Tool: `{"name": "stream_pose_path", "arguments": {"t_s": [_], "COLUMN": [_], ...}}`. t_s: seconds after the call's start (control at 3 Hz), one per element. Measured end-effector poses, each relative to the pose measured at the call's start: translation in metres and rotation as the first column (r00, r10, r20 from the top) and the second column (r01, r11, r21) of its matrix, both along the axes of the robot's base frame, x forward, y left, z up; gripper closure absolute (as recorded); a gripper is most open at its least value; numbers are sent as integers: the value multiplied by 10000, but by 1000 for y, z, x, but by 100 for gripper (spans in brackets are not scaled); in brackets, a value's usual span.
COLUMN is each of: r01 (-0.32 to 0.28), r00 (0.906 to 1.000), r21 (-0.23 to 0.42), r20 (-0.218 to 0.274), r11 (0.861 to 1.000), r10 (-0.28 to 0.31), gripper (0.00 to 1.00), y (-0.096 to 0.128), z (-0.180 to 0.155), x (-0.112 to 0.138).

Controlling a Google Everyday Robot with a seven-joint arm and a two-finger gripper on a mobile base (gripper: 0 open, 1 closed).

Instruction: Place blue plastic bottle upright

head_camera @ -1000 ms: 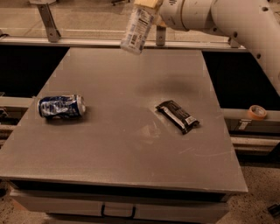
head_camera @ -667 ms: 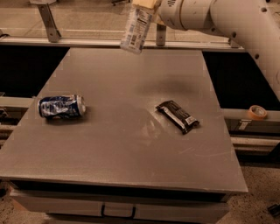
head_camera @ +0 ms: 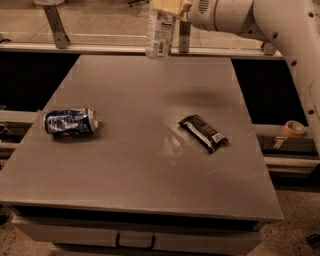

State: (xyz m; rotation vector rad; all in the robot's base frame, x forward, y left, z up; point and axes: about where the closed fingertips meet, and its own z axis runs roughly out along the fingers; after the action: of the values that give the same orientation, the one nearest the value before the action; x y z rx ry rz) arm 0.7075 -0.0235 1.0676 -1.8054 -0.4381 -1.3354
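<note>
The tool [head_camera: 171,7], at the top edge of the view, grips the blue plastic bottle [head_camera: 160,34] by its upper end, and the bottle hangs straight below the tool in the air over the far edge of the bench [head_camera: 135,170], touching nothing else. The bottle is slim and clear, with a pale label bearing dark print, and it stands close to vertical, its lower end leaning slightly to the left. The tool's cream-coloured fingers are closed on it, fixed to a smooth, rounded white arm [head_camera: 280,25] that reaches in from the right.

Well below and to the left of the tool, a crushed, dented blue can [head_camera: 70,121] lies on its side on the flat, matte grey bench. Below and slightly right of the tool lies a flat black wrapper [head_camera: 203,133], set at an angle. A roll of tape [head_camera: 293,128] sits off the bench, far to the right.

Compared with a second ago, the bottle hangs less tilted and slightly further right; the can and wrapper have not moved.
</note>
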Motion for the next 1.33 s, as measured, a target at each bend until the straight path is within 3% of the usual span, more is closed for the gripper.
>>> {"name": "stream_pose_path", "arguments": {"t_s": [0.33, 0.67, 1.0, 1.33], "r01": [-163, -163, -625, -1555], "r00": [9978, 9978, 9912, 9641], "r21": [-582, -579, -1123, -2052], "r20": [629, 631, 1096, 1815], "r11": [9982, 9982, 9917, 9663], "r10": [200, 200, 748, 1937], "gripper": [100, 100, 100, 100], "y": [4, 4, 9, -3], "z": [-1, -1, -2, -1], "x": [-2, -2, -7, -19]}}
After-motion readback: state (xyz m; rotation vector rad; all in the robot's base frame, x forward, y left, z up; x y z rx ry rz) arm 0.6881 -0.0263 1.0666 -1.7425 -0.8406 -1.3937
